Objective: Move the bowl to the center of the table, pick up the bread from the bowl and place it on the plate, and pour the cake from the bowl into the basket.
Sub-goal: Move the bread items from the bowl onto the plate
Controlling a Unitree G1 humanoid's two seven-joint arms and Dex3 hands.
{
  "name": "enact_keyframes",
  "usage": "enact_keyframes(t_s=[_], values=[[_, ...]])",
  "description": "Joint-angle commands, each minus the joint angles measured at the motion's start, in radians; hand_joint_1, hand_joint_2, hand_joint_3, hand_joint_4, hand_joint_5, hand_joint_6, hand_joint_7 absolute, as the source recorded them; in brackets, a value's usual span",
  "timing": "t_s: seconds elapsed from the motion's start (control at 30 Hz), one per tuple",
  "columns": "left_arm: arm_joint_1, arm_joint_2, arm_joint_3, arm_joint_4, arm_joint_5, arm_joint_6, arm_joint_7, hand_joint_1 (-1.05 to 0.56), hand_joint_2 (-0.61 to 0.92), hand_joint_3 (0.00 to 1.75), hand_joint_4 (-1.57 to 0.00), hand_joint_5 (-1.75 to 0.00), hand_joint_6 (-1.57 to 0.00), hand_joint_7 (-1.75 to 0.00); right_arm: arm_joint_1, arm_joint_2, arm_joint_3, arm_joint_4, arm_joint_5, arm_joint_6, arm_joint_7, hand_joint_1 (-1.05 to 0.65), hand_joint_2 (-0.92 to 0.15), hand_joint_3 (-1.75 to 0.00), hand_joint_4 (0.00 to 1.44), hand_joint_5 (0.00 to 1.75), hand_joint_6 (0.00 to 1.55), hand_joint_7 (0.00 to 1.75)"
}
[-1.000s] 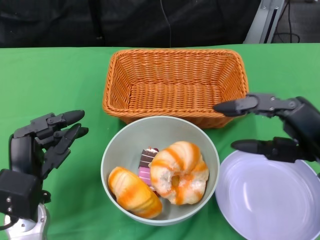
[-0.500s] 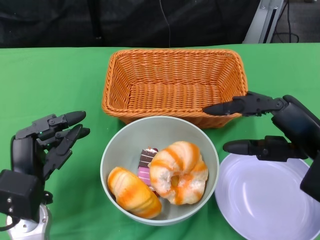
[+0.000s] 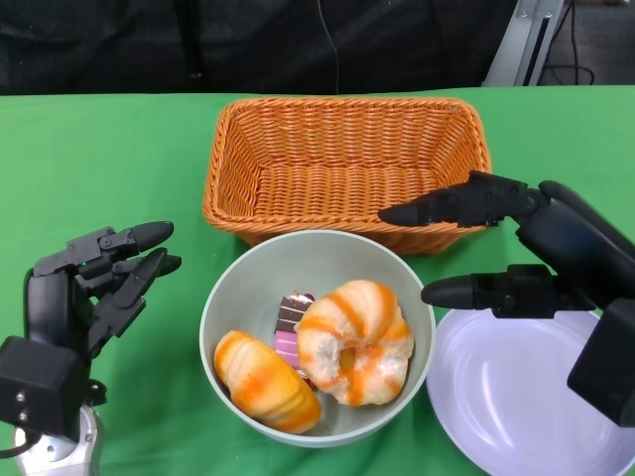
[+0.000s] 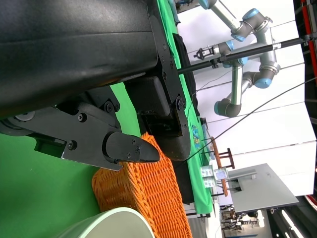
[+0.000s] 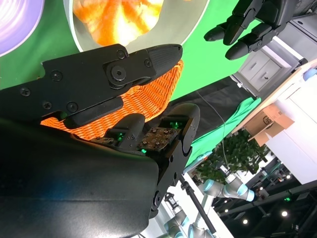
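Your right robot hand is spread and holds nothing, fingers pointing at the bowl just beside it. The ring-shaped bread lies inside, with a roll and cake. Left robot hand is likewise empty, near the bowl's other side on your desk.

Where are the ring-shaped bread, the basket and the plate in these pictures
Ring-shaped bread [image 3: 355,341], head view, on its striped upper crust.
Basket [image 3: 347,107], head view, on the far woven rim.
Plate [image 3: 516,397], head view, on its bare inner surface.
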Motion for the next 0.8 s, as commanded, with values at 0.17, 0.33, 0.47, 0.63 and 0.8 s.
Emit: enact_keyframes(t_s=[0.17,0.33,0.47,0.63,0.8], values=[[-0.004,0.013,-0.001,0.005,0.012,-0.012,0.021,-0.14,0.92,0.18,-1.06,-0.49,-1.20,-0.17,-0.040,-0.003,0.039,0.019,-0.046,-0.016,-0.033,-0.62,-0.90,0.00,0.68,0.52,0.76,0.05],[0.000,0.013,-0.005,0.003,0.025,-0.018,0.033,-0.15,0.92,0.18,-1.05,-0.51,-1.20,-0.17,-0.073,-0.001,0.076,0.056,-0.070,-0.021,-0.035,-0.64,-0.92,-0.01,0.71,0.48,0.76,0.04],[0.002,0.008,-0.006,0.001,0.024,-0.018,0.029,-0.15,0.92,0.18,-1.04,-0.53,-1.20,-0.18,-0.109,0.008,0.109,0.118,-0.085,-0.040,-0.037,-0.66,-0.92,-0.01,0.74,0.44,0.77,0.03],[0.006,0.006,-0.011,-0.003,0.037,-0.020,0.046,-0.16,0.92,0.18,-1.02,-0.56,-1.20,-0.18,-0.153,0.013,0.140,0.183,-0.113,-0.059,-0.045,-0.67,-0.92,-0.01,0.74,0.42,0.77,0.02],[0.005,0.008,-0.022,-0.009,0.069,-0.021,0.086,-0.17,0.92,0.17,-1.01,-0.59,-1.20,-0.18,-0.183,0.008,0.164,0.213,-0.150,-0.053,-0.048,-0.68,-0.92,-0.03,0.73,0.41,0.76,0.01]])
